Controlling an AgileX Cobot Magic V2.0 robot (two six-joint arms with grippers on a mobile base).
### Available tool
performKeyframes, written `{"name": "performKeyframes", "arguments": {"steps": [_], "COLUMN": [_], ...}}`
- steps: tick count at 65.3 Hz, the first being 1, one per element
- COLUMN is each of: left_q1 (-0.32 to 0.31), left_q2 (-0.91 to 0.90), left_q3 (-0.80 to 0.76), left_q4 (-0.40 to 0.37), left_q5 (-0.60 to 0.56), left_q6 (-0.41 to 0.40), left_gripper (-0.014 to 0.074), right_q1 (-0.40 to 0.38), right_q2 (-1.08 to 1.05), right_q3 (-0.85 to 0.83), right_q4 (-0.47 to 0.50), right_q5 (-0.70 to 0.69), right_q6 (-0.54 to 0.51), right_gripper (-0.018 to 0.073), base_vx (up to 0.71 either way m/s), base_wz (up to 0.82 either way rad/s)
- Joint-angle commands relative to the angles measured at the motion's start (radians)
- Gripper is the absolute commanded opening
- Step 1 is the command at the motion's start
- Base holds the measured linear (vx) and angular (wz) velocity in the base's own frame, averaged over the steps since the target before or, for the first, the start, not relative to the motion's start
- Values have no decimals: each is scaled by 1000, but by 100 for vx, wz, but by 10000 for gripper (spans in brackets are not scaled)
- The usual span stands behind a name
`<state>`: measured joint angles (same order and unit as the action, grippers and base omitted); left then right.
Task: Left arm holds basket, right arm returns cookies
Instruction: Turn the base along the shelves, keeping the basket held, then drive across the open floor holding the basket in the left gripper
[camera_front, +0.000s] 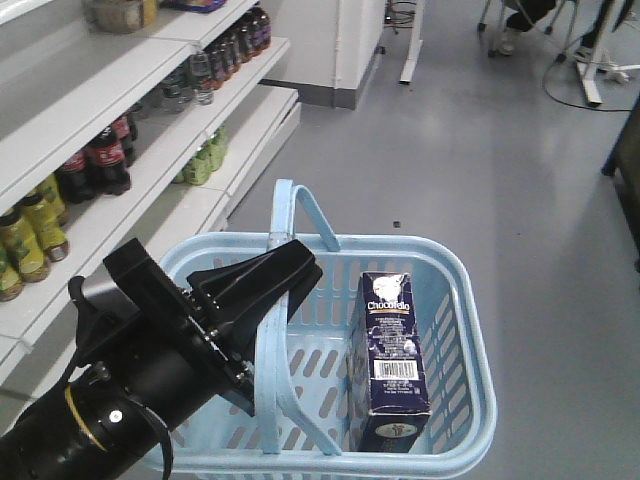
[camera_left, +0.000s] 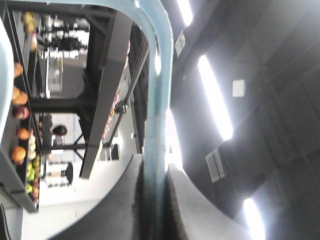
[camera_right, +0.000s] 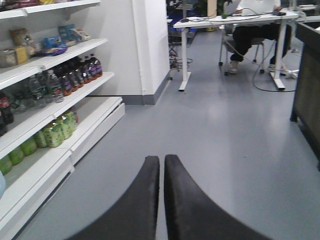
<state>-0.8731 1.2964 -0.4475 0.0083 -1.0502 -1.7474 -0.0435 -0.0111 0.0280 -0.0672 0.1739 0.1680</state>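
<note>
White shelves (camera_front: 100, 110) stocked with bottles (camera_front: 105, 150) run along the left, their front edges close beside the basket's left rim. To the right and ahead, the grey floor (camera_front: 480, 150) lies wide and bare as far as a white wall corner. The light blue basket (camera_front: 470, 330) sits low in the front view, with its near rim at the bottom edge of the picture. The left gripper (camera_front: 298, 265) reaches in over the basket's left side, and its black fingers (camera_left: 127, 200) are clamped on one arched handle (camera_left: 156, 110), with the bar pinched tight between them. The cookies carton (camera_front: 392, 350) is inside the basket, in its right half just beside the right wall. It lies lengthwise with the "Chocofello" face up and the barcode toward the near end. The right gripper (camera_right: 162, 162) hangs over bare floor, well apart from the shelves. Its fingers (camera_right: 142, 200) are drawn together to a thin slit and grip nothing.
</note>
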Motion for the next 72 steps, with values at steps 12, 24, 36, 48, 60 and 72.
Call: {"name": "performKeyframes", "arguments": {"steps": [12,24,36,48,60,72], "left_q1": [-6,-6,-6,-6,-6,-6], "left_q2": [-28,-28,-28,-28,-28,-28], "left_q3": [-33,-33,-33,-33,-33,-33], "left_q4": [-1,-1,-1,-1,-1,-1], "left_q5": [-134,-134,-134,-134,-134,-134], "left_q6": [0,0,0,0,0,0], "left_gripper": [0,0,0,0,0,0], "right_q1": [-7,-7,-7,-7,-7,-7], "right_q2": [-13,-13,-13,-13,-13,-13], "right_q3": [18,18,18,18,18,18], "right_q4": [-11,-11,-11,-11,-11,-11], "right_q5": [-71,-71,-71,-71,-71,-71], "right_q6": [-6,-6,-6,-6,-6,-6], "right_gripper": [-3,-3,-3,-3,-3,-3], "base_vx": [2,1,2,1,1,3], "base_wz": [-52,-38,-21,-5,-2,-7]}}
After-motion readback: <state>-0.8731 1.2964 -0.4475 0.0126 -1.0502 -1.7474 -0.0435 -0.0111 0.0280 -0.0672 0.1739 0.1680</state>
